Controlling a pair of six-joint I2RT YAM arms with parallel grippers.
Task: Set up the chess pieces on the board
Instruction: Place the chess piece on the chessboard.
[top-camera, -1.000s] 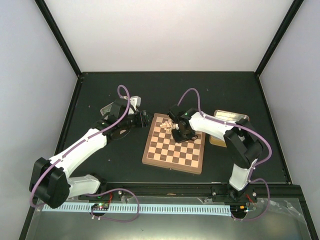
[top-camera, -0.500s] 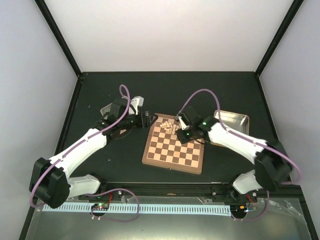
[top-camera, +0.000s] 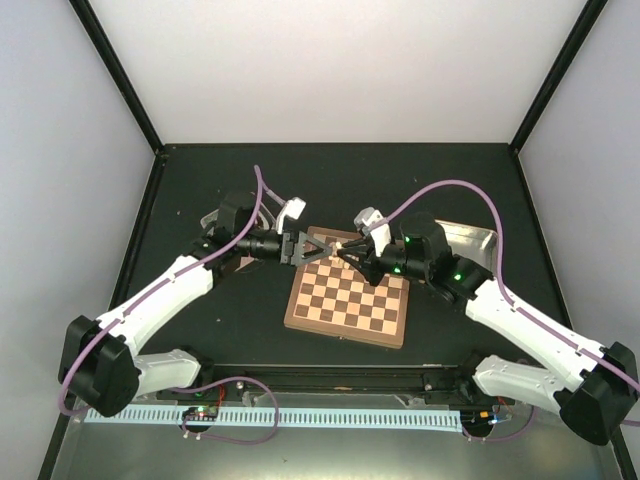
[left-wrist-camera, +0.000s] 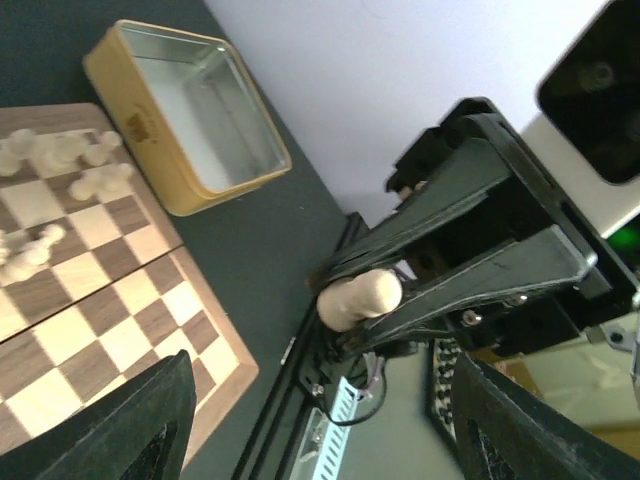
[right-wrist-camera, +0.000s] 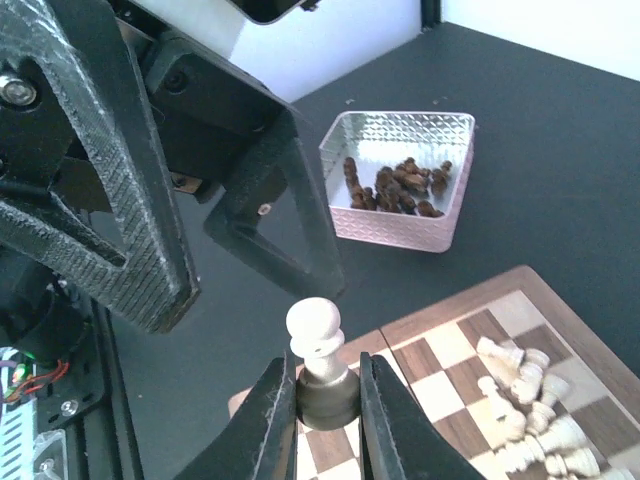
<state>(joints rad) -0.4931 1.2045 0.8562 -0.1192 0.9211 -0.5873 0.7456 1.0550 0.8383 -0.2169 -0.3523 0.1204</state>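
My right gripper (top-camera: 342, 252) is shut on a cream pawn (right-wrist-camera: 316, 330), gripping its base and holding it above the far left corner of the board (top-camera: 350, 300). In the right wrist view the right gripper (right-wrist-camera: 328, 395) has the pawn upright between its fingers. My left gripper (top-camera: 318, 248) is open wide and empty, facing the right gripper at close range. In the left wrist view the pawn (left-wrist-camera: 360, 298) lies just ahead of the left gripper (left-wrist-camera: 320, 400). Several cream pieces (right-wrist-camera: 530, 410) lie in a loose heap on the board's far squares (left-wrist-camera: 60, 150).
A pale tin (right-wrist-camera: 395, 180) holding dark chess pieces stands on the table left of the board. An empty gold-rimmed tin (left-wrist-camera: 190, 120) stands right of the board, partly under the right arm (top-camera: 470, 240). Black frame rails edge the table.
The right gripper has lifted a pawn off the heap and turned towards the left arm. The left gripper has moved right over the board's corner and opened.
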